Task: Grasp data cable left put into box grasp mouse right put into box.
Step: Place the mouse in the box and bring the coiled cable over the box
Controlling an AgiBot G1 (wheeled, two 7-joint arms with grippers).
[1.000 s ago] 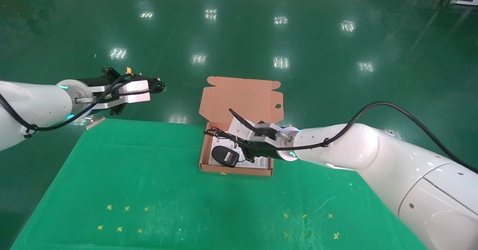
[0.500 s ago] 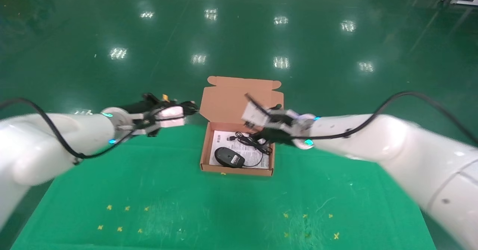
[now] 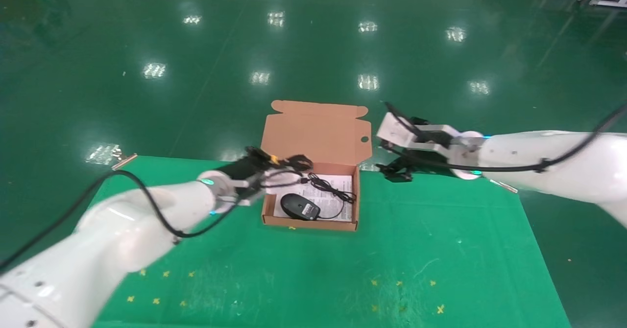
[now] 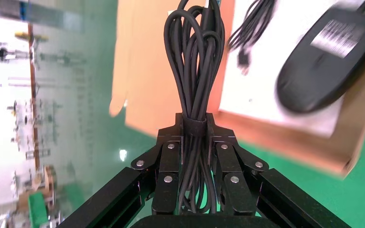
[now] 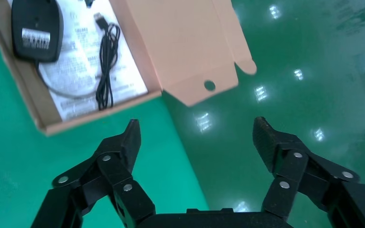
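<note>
Both arms have shifted since half a second ago: the left gripper has swung in to the box's left wall, while the right gripper has backed off past the right wall, jaws spread and empty. That makes sense, since the mouse already lies on the leaflet inside. The left gripper is clamped on the data cable, holding the bundle lengthwise so it can drop in beside the mouse.
</note>
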